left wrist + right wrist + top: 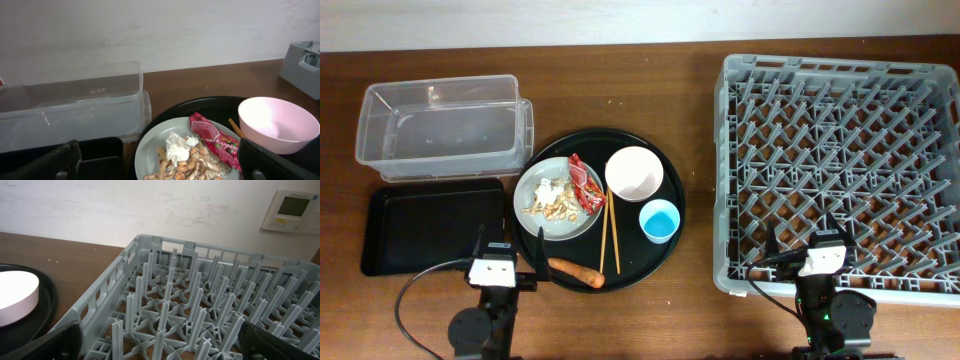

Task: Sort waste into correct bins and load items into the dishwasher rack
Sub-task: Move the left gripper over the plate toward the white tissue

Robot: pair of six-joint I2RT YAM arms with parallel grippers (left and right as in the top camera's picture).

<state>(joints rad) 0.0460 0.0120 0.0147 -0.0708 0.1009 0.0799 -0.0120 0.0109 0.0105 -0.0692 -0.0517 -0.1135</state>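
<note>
Your left pincer (pixel 162 164) sits nearest, its two fingers spread wide at the bottom corners of its wrist view and holding nothing, poised at the near-left edge of the round black tray (pixel 665 240). On that tray's left half sits the grey plate (pixel 560 226), carrying the beige food scraps (pixel 548 200), a white crumpled tissue (pixel 177 145) on top of them, and the red wrapper (pixel 585 185), which lies along the plate's right side with its long axis running diagonally from far-left to near-right. At the tray's far right you see the white bowl (pixel 634 173), upright, and nearer on the right the light-blue cup (pixel 660 220), mouth up. Down the tray's middle lie the chopsticks (pixel 608 235), side by side, long axis near to far. Across the tray's near rim lies the carrot (pixel 577 271), long axis left to right. Left of the tray, the clear tub (pixel 440 130) stands on the surface (pixel 650 90) on the far side and the flat black tray (pixel 435 225) on the near side, both with nothing in them. Right of the tray stands the dishwasher rack (pixel 725 180), with nothing among its pegs; your right pincer (pixel 160 347) is at the rack's near edge, spread wide and holding nothing.
</note>
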